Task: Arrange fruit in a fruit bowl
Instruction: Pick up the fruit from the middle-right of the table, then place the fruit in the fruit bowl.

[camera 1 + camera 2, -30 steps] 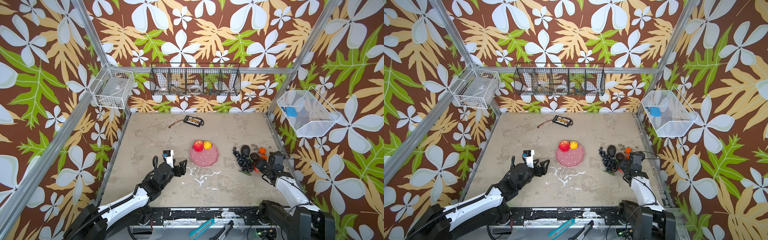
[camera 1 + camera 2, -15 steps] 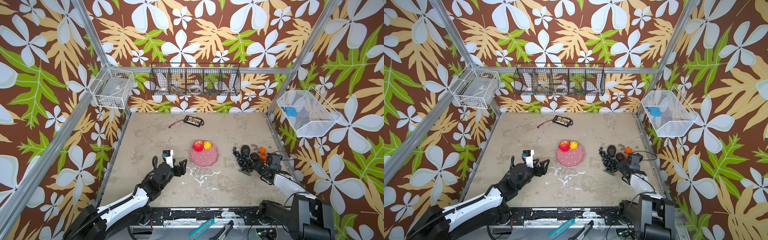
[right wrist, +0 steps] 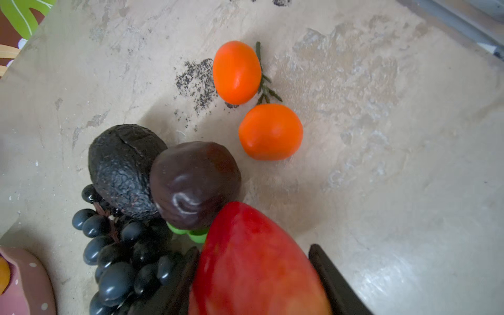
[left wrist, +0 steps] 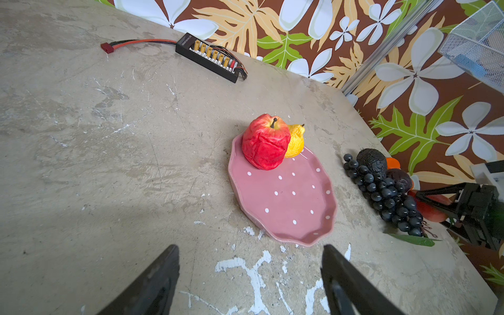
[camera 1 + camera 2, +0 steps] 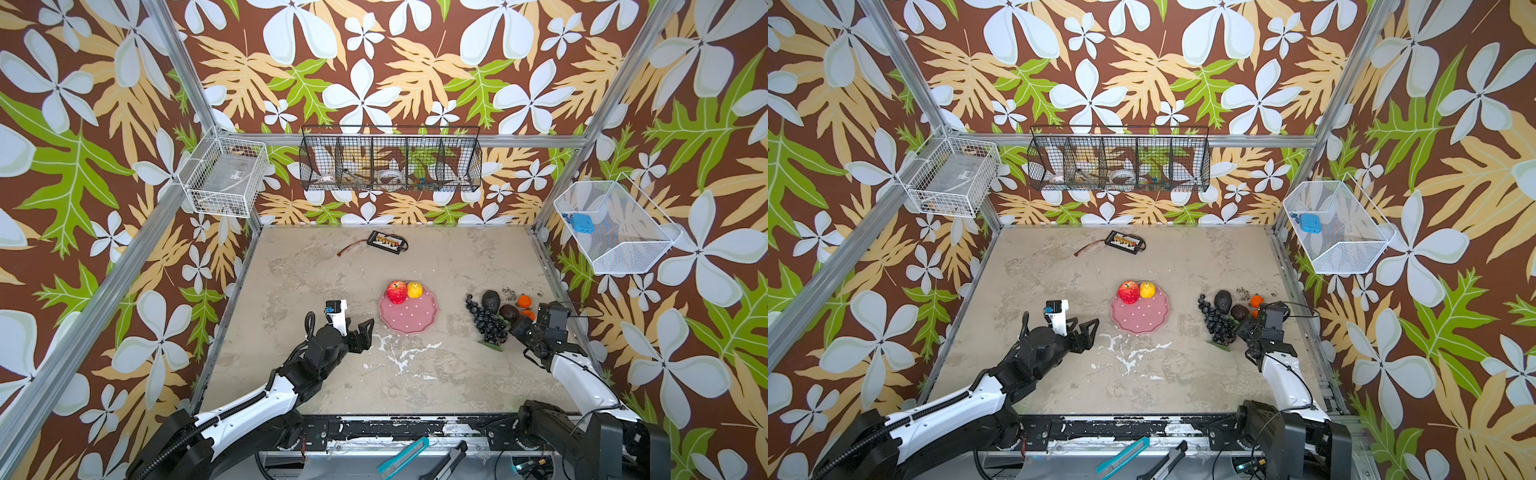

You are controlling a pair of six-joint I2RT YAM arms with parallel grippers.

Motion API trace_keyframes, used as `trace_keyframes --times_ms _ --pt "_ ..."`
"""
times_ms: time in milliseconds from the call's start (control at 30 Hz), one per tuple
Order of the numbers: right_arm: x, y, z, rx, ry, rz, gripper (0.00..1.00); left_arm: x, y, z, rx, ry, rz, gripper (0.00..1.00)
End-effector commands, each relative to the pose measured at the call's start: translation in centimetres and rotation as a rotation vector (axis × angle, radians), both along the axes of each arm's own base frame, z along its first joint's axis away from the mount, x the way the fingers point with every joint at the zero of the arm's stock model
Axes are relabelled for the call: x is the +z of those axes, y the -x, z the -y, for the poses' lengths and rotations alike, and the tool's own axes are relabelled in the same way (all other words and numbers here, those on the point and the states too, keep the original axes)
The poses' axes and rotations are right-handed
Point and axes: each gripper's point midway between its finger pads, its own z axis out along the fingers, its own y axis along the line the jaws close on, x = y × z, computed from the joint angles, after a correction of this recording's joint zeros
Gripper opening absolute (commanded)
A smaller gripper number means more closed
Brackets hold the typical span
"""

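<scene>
The right gripper (image 3: pixel 253 248) has its jaws drawn in on the red mango (image 3: pixel 253 278), one black finger against each flank. The fruit rests on the table (image 5: pixel 332 270) at roughly 6 o'clock from the dark purple fruit (image 3: pixel 195 185), in the loose pile at 3 o'clock from the fruit bowl (image 5: pixel 411 322). Compared with a second ago, that arm has barely moved at the pile, while the left arm, the bowl and its contents have not shifted. The left gripper (image 4: pixel 250 247) hangs wide open and empty at about 8 o'clock from the bowl. The mango is smooth, glossy and tapered. The purple fruit touching it is round and dimpled, and it presses against the black, pebbly avocado (image 3: pixel 122 169). The grape bunch (image 3: pixel 117 272), shiny dark beads, runs toward 6 o'clock from the avocado over a flat grey-green leaf (image 5: pixel 490 345). The oval orange (image 3: pixel 236 72) and the rounder orange (image 3: pixel 270 132), both smooth, lie at 3 o'clock from the avocado. The bowl is shallow, glazed pink, white-dotted and scalloped. The crumpled red apple (image 5: pixel 397 292) and the yellow pear (image 5: pixel 414 289) sit touching at its 12 o'clock rim.
</scene>
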Motion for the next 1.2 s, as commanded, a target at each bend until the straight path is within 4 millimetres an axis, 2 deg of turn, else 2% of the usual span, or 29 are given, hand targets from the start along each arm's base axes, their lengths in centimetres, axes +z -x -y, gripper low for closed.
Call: trace_keyframes --times_ms 0,167,333,467,667,733,833,933,1033,1167 --pt "1.3 0.0 -0.1 0.014 0.015 0.019 0.54 0.9 -0.3 -0.2 0.018 0.009 0.032 0.83" --pt "4.1 -0.8 -0.9 0.075 0.038 0.077 0.53 1.0 -0.4 -0.6 0.037 0.003 0.042 0.83" --pt "6.6 -2.4 -3.3 0.193 0.093 0.099 0.52 1.0 -0.4 -0.6 0.039 -0.002 0.041 0.83" --pt "7.5 -3.4 -5.0 0.269 0.045 0.135 0.52 0.9 -0.5 -0.6 0.037 -0.004 0.039 0.83" --pt "8.9 -5.4 -9.7 0.468 0.035 0.194 0.52 0.9 -0.5 -0.7 0.043 -0.015 0.041 0.83" --pt "9.6 -6.2 -12.1 0.547 0.066 0.206 0.52 0.9 -0.6 -0.8 0.046 -0.018 0.041 0.83" --pt "9.6 -7.1 -16.0 0.667 0.082 0.205 0.52 0.9 -0.6 -0.9 0.052 -0.022 0.042 0.83" --pt "8.7 -7.7 -19.5 0.781 0.096 0.177 0.52 1.0 -0.5 -1.0 0.056 -0.025 0.044 0.83" --pt "7.1 -8.0 -21.9 0.866 0.092 0.137 0.53 1.1 -0.5 -1.2 0.064 -0.029 0.050 0.83" --pt "5.5 -8.5 -24.0 0.927 0.105 0.094 0.53 1.2 -0.5 -1.3 0.065 -0.028 0.053 0.83"
